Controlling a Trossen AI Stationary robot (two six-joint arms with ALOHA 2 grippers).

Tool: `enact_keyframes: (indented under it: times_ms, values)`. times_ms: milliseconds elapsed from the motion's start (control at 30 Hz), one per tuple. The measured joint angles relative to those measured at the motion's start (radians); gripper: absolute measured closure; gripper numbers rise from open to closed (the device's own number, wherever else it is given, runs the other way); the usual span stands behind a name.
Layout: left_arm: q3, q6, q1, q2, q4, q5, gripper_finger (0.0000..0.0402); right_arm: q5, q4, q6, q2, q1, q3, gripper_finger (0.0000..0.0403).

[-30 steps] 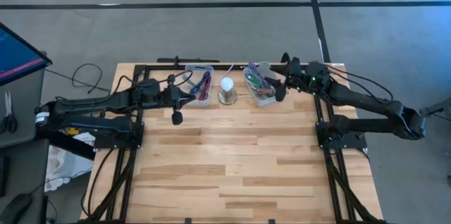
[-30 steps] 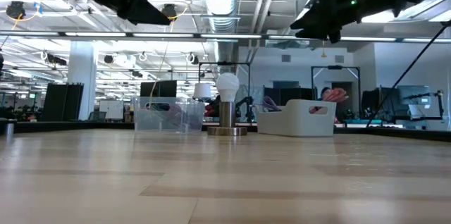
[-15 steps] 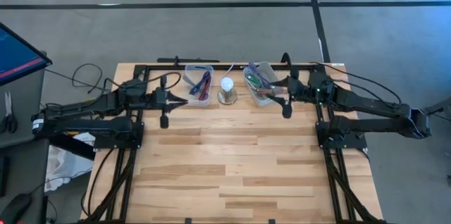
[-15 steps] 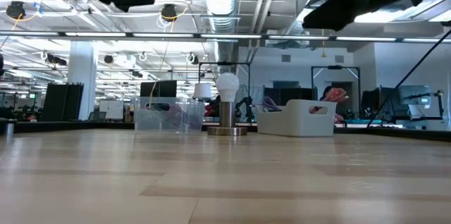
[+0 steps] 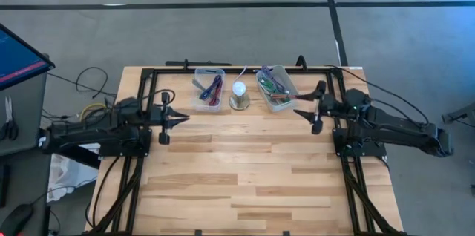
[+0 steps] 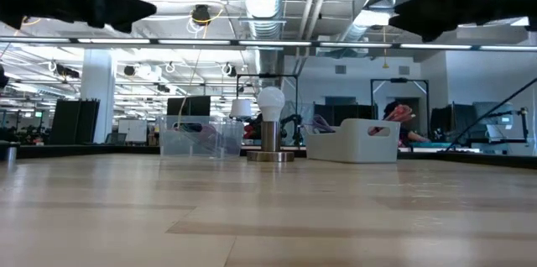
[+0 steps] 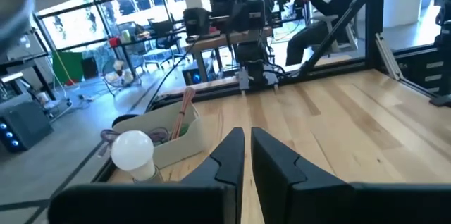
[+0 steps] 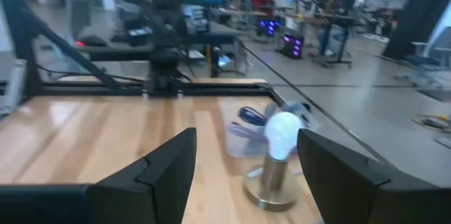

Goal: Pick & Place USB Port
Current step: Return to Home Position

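A clear bin (image 5: 209, 90) with red and blue cables and a white bin (image 5: 274, 87) with mixed cables stand at the table's far edge. Between them a white bulb on a metal base (image 5: 239, 93) stands upright. I cannot pick out a USB part among the cables. My left gripper (image 5: 183, 117) is shut and empty, left of the clear bin and nearer than it, fingers (image 7: 232, 150) pointing right. My right gripper (image 5: 297, 110) is open and empty, right of the white bin and nearer than it. Both hang above the tabletop.
Bare wooden tabletop (image 5: 245, 169) stretches from the bins to the near edge. Black frame rails (image 5: 338, 139) run along the left and right sides under the arms. In the low view the bulb (image 6: 270, 99) stands between both bins, with the arms high above.
Both arms have drawn back from the bins. The left gripper moved toward the table's left and near edges, away from the clear bin. The right gripper moved toward the right and near edges, away from the white bin. The bins and bulb stayed put.
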Motion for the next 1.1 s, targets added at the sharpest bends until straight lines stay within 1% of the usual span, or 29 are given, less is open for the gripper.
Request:
enact_keyframes:
  times_ms: [67,267,367,500,700,800,933,1100]
  values:
    - [-0.021,0.000,0.000,-0.037,-0.003,0.000,0.0374,-0.020,0.000,0.013,-0.050,0.000,-0.036,0.0165]
    - [-0.066,-0.014,0.000,-0.110,0.001,0.000,0.0374,-0.032,0.029,0.048,-0.172,0.000,-0.129,0.0165]
    - [-0.074,-0.017,0.000,-0.122,0.004,0.012,0.0374,-0.076,0.026,0.059,-0.213,0.000,-0.157,0.0165]
    - [-0.080,-0.018,0.000,-0.120,-0.001,0.059,0.0374,-0.153,0.002,0.060,-0.235,0.000,-0.163,0.0165]
    - [-0.080,-0.018,0.000,-0.120,-0.001,0.061,0.0374,-0.158,-0.079,0.070,-0.235,0.000,-0.162,0.0164]
    - [-0.080,-0.032,0.000,-0.120,-0.003,0.061,0.0374,-0.158,-0.091,0.072,-0.240,0.002,-0.162,0.0165]
    - [-0.080,-0.053,0.000,-0.120,-0.009,0.061,0.0374,-0.156,-0.094,0.057,-0.281,0.017,-0.162,0.0165]
    - [-0.089,-0.068,0.000,-0.122,-0.008,0.061,0.0374,-0.153,-0.152,0.058,-0.366,0.029,-0.170,0.0164]
